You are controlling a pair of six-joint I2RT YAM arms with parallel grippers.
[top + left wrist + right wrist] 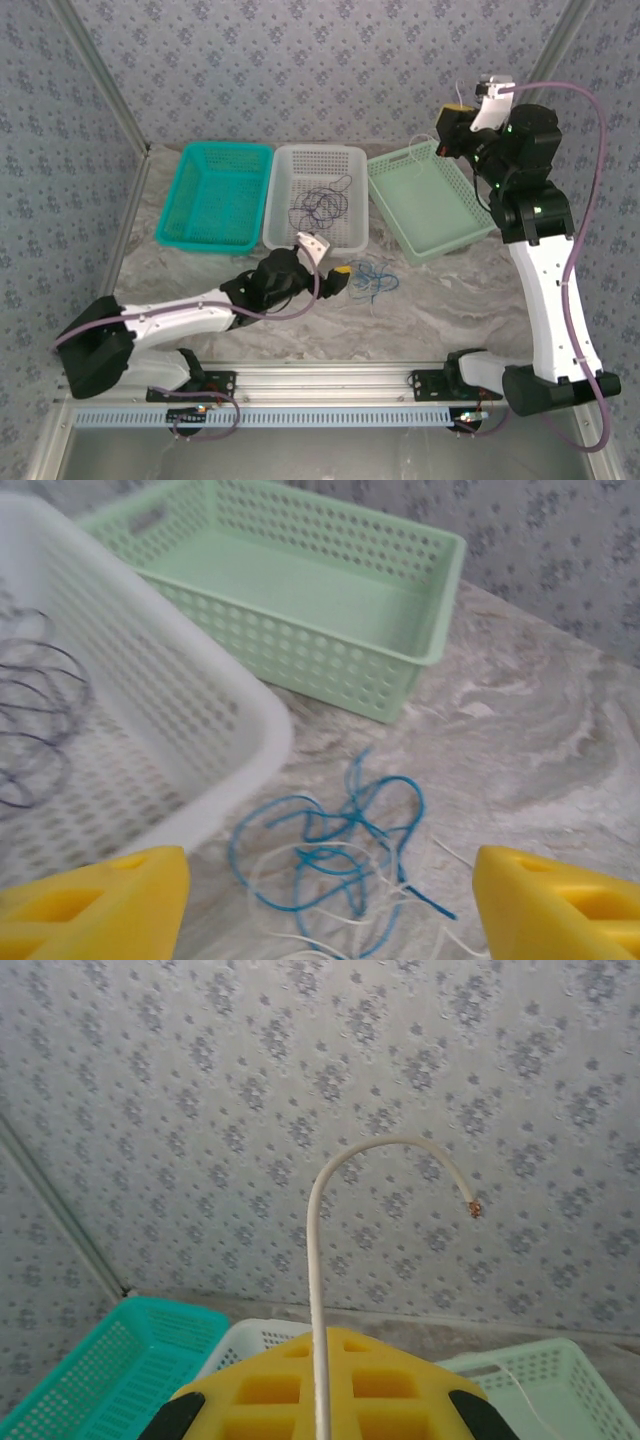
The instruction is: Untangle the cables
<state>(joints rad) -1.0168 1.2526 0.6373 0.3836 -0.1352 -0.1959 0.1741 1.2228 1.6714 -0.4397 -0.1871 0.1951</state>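
A tangle of blue cable [340, 845] and whitish cable [275, 885] lies on the marble tabletop [530, 750] beside the white basket [150, 660]. My left gripper [330, 885] hovers low over it, its yellow fingers [95, 905] spread wide with nothing between them. In the top view this left gripper [340, 278] sits just left of the blue tangle [373, 283]. Dark purple cables [320, 205] lie looped inside the white basket [318, 150]. My right gripper [453, 110] is raised high above the green basket [430, 205], shut on a whitish cable [316, 1250] that arcs up out of the closed jaws.
Three baskets stand in a row at the back: teal [215, 200], white, and light green. Patterned walls close in the back and sides. Open tabletop runs between the baskets and the rail [320, 378] at the near edge.
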